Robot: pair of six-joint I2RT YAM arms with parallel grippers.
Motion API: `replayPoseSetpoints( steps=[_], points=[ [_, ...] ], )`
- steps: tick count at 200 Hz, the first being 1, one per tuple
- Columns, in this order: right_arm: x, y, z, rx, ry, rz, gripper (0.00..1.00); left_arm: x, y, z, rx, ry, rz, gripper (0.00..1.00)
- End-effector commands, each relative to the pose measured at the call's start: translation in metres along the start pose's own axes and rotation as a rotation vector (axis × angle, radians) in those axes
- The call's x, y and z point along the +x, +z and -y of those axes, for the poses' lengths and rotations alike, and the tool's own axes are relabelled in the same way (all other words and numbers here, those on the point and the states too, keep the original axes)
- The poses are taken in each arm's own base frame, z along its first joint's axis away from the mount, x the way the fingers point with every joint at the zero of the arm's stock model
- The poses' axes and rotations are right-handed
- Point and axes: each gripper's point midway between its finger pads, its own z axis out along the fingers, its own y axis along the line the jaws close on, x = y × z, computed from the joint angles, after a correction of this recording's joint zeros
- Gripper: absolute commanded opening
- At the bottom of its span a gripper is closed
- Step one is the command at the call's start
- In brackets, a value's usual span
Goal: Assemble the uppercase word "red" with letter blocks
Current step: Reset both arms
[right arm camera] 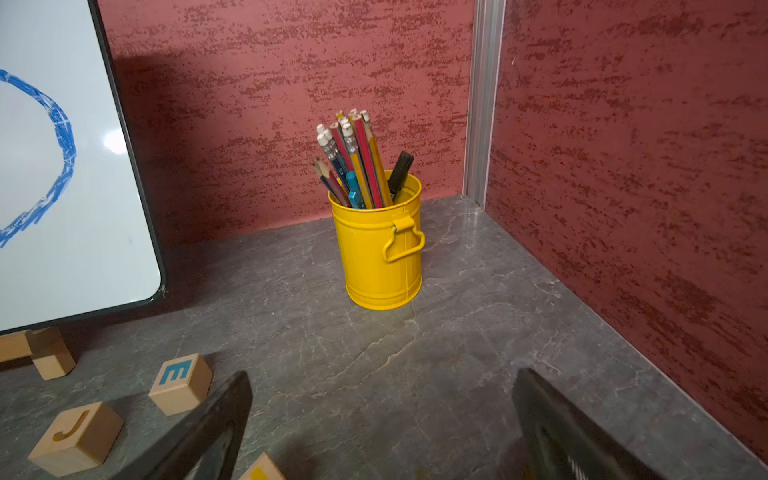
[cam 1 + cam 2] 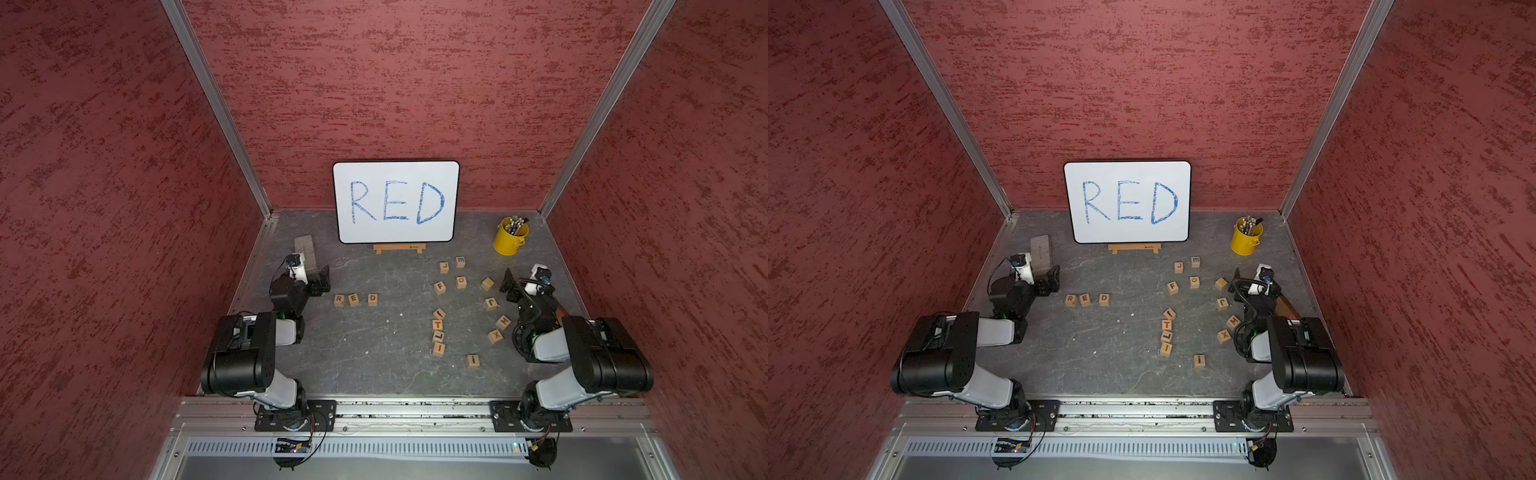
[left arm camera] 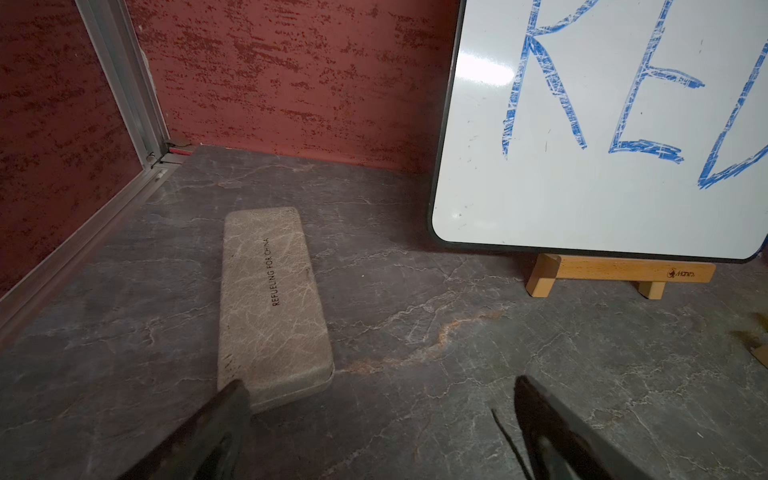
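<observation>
Three light-wood letter blocks lie in a row on the grey table left of centre, in both top views: R (image 2: 339, 300), E (image 2: 353, 299) and D (image 2: 372, 299). R and E sit close together, and D lies a small gap to their right. My left gripper (image 2: 322, 278) hovers just left of and behind the R block, open and holding nothing. In the left wrist view its fingers (image 3: 540, 415) frame bare table, and the row is out of sight. My right gripper (image 2: 508, 282) is at the right side, open and empty (image 1: 384, 374).
A whiteboard (image 2: 395, 201) with blue RED stands on a wooden easel at the back. A grey case (image 3: 270, 307) lies at the back left, a yellow pencil bucket (image 1: 380, 253) at the back right. Several other letter blocks, such as J (image 1: 77, 436) and a blue E (image 1: 179, 382), are scattered on the right half.
</observation>
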Motion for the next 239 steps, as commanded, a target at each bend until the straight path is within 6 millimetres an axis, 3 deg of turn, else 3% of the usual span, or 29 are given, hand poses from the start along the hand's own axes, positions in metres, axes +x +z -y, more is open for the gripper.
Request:
replayPoseSetpoints(
  steps=[1,24,53,75,87,239],
  points=[
    [-0.018,-0.004,-0.006,-0.033,0.012,0.078,0.99,-0.002,0.002,0.000,-0.005,0.013,0.002,1.00],
    [-0.018,0.000,-0.010,-0.054,0.001,0.067,0.99,-0.002,0.003,0.000,-0.010,0.014,0.000,0.99],
    [-0.020,-0.010,-0.010,-0.060,-0.002,0.095,0.99,-0.001,0.008,0.001,-0.035,0.035,-0.020,1.00],
    [-0.010,0.009,-0.023,-0.116,-0.037,0.016,0.99,-0.001,0.008,0.003,-0.039,0.042,-0.023,0.99],
    [-0.011,0.008,-0.026,-0.129,-0.041,0.022,0.99,0.000,0.009,0.002,-0.040,0.042,-0.024,0.99],
    [-0.011,0.007,-0.025,-0.123,-0.040,0.024,0.99,0.000,0.010,0.003,-0.042,0.046,-0.026,1.00]
  ],
)
